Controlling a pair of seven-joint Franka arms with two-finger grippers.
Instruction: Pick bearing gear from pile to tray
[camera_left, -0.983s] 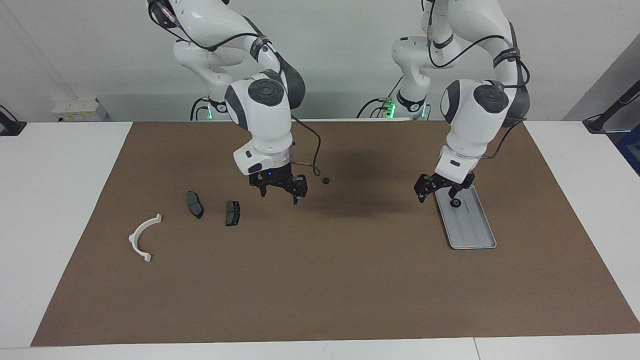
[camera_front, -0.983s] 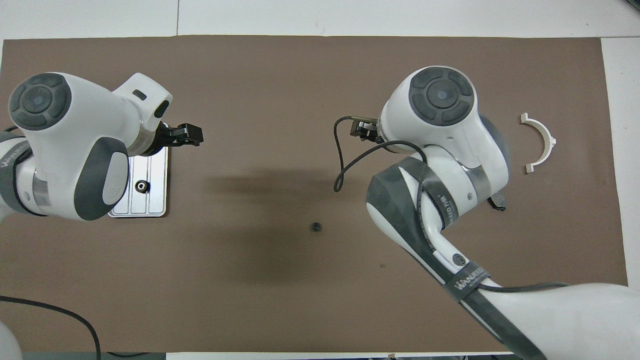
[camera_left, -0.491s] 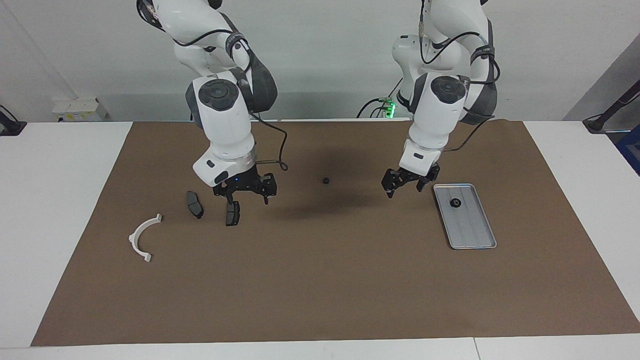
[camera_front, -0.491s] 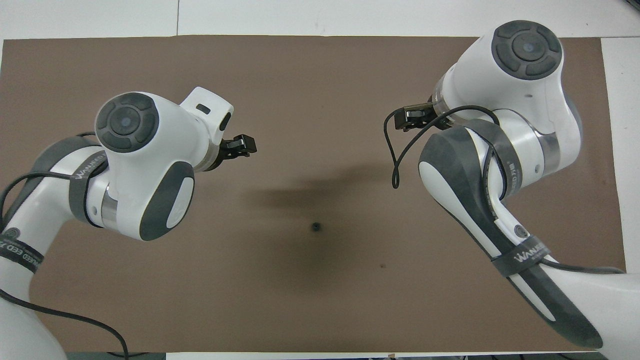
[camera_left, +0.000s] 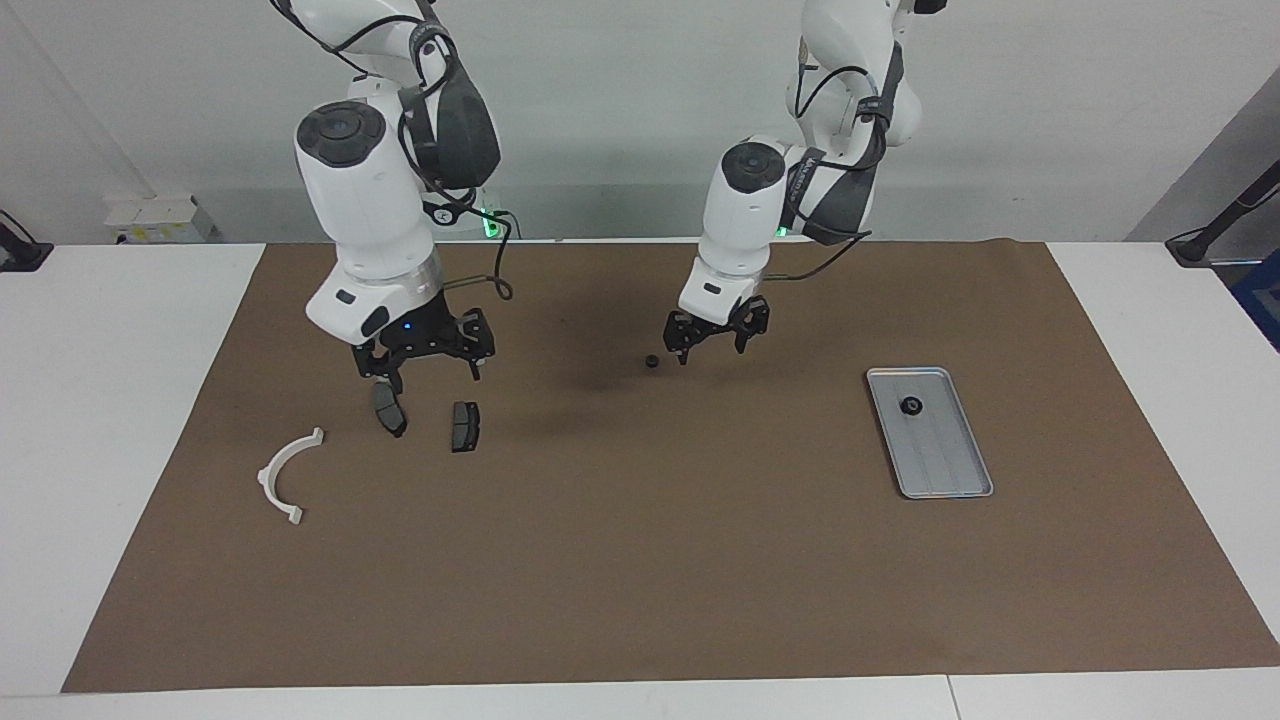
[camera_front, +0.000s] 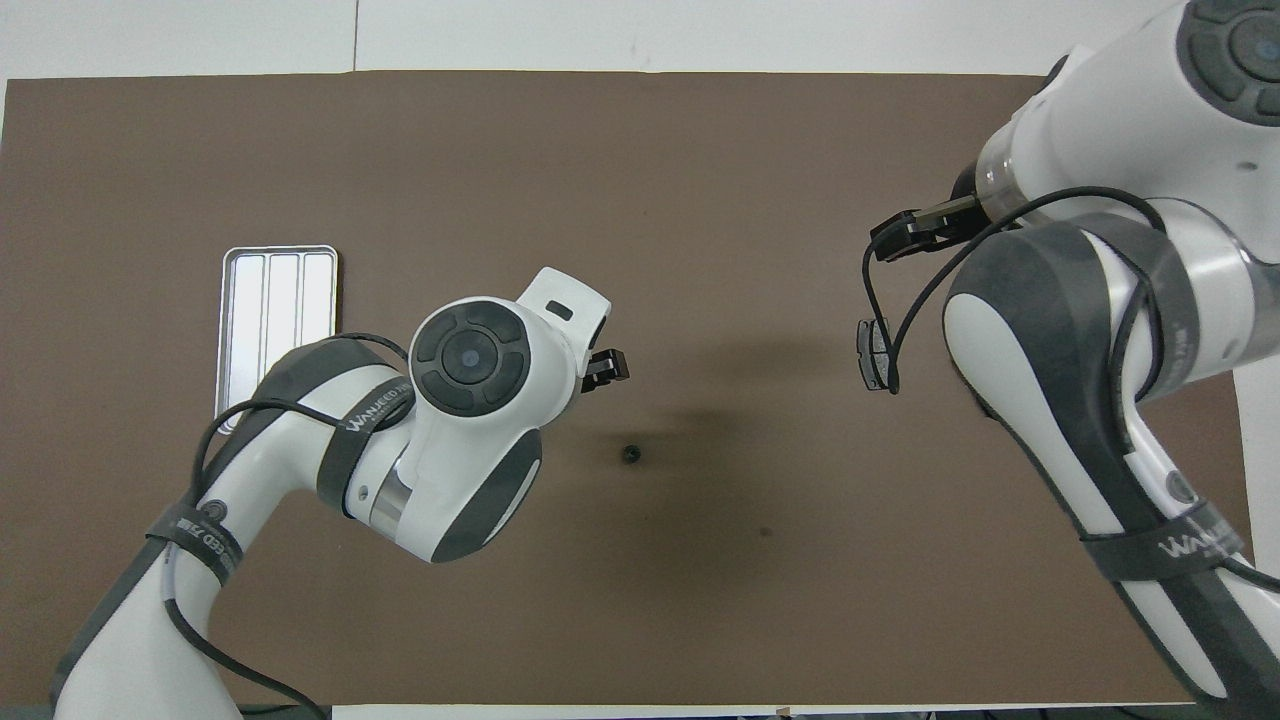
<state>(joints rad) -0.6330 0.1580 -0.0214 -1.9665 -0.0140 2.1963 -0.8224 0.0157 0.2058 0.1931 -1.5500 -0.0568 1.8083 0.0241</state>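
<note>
Nearest the robots, a small black round gear (camera_left: 651, 362) lies loose on the brown mat (camera_left: 640, 560), approx mid-table, nothing touching it. The left gripper (camera_left: 714, 343) hangs well above the mat right beside that gear, toward the left arm's end; fingers spread, nothing betw them. In the overhead view only its black tip (camera_front: 606, 367) shows past the white wrist, w/ the gear (camera_front: 630, 454) apart from it.

The right gripper (camera_left: 425, 366) is over the pile at the right arm's end, raised, fingers spread, empty. It sits above the two dark grey brake pads: the fingertips are high up and farther from the robots than the first brake pad (camera_left: 388, 410), not touching it. The second brake pad (camera_left: 465, 426) lies just beside the first, toward mid-table, clear of the gripper. In the overhead view only one pad (camera_front: 872, 353) is visible, the other hidden under the right arm; the gripper's tip (camera_front: 910, 232) shows above it.

A bit farther from the robots, the grey ribbed tray (camera_left: 945, 470) lies at the left arm's end, well apart from both grippers. Another black round gear (camera_left: 911, 406) sits in it, on the end nearer the robots. Overhead, the left arm covers that end of the tray (camera_front: 277, 300).

Farthest out, a white half-ring arc (camera_left: 286, 474) lies flat on the mat at the right arm's end, near the pads but not touching them.
</note>
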